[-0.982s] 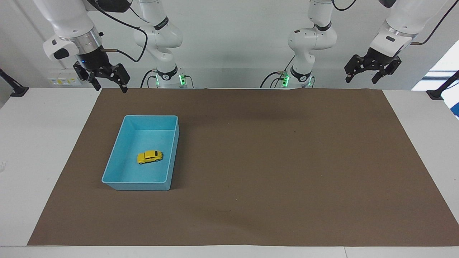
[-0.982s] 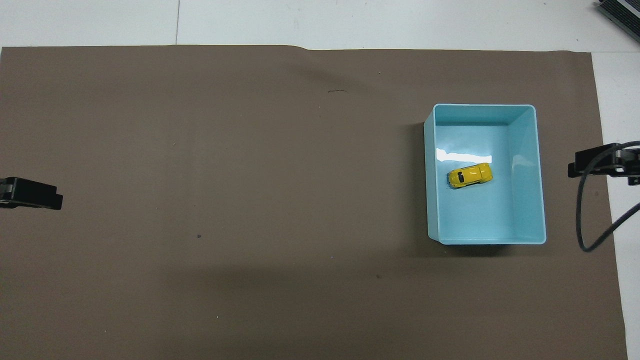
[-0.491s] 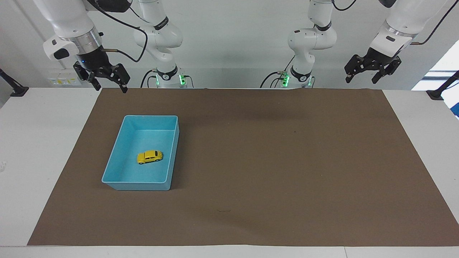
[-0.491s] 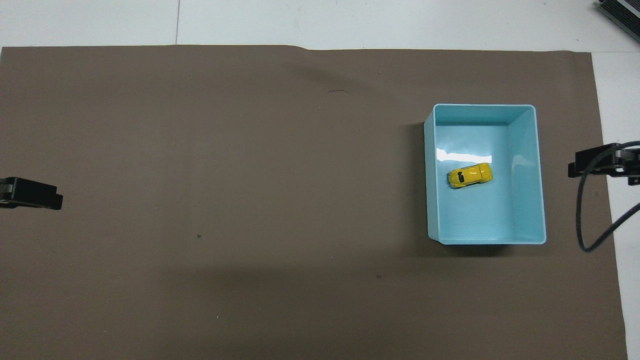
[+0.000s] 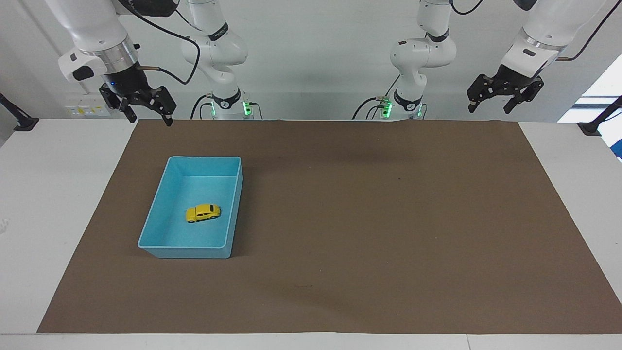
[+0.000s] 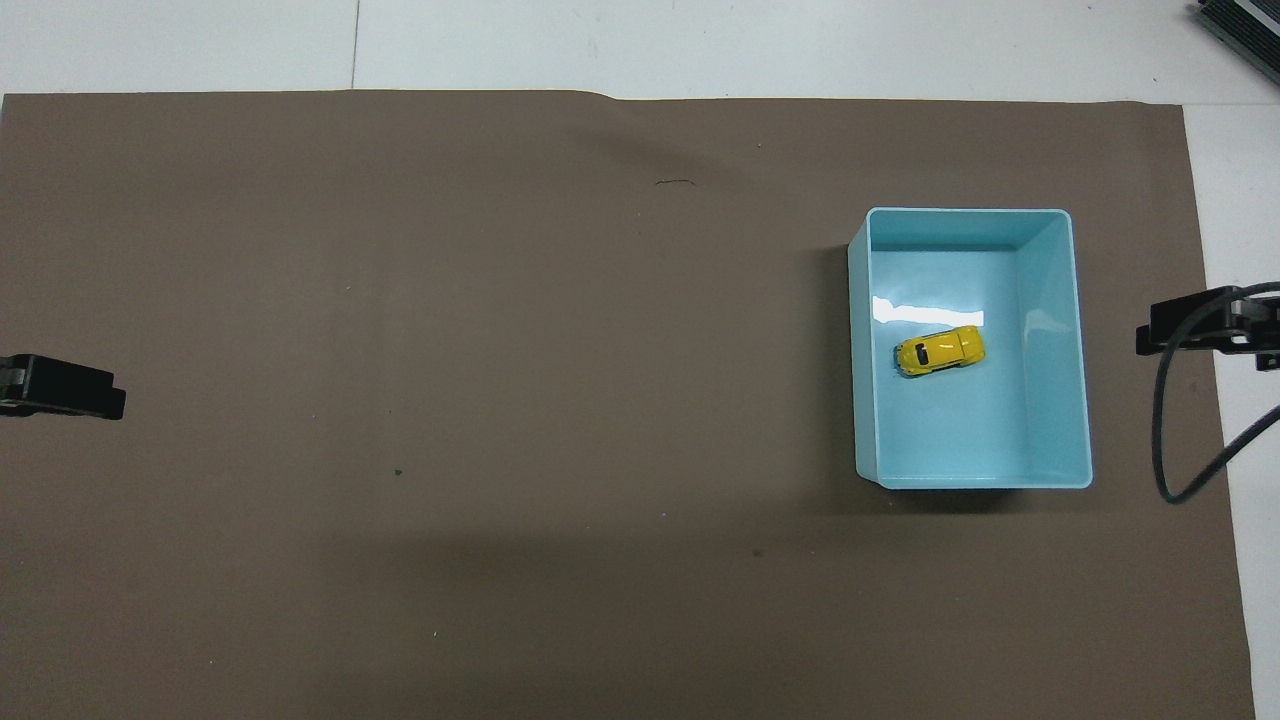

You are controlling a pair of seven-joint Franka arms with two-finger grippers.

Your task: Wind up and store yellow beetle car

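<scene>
The yellow beetle car (image 5: pixel 203 213) (image 6: pixel 939 351) sits on its wheels inside the light-blue tray (image 5: pixel 167 247) (image 6: pixel 1080 380), toward the right arm's end of the table. My right gripper (image 5: pixel 146 113) (image 6: pixel 1180 322) hangs open and empty in the air over the right arm's end of the table, well clear of the tray. My left gripper (image 5: pixel 492 104) (image 6: pixel 70 388) hangs open and empty high over the left arm's end of the table. Both arms wait.
A brown mat (image 5: pixel 379 218) (image 6: pixel 450 400) covers most of the white table (image 5: pixel 48 194). A black cable (image 6: pixel 1165 430) loops down from the right arm beside the tray. Dark clamps (image 5: pixel 19 121) sit at the table's corners.
</scene>
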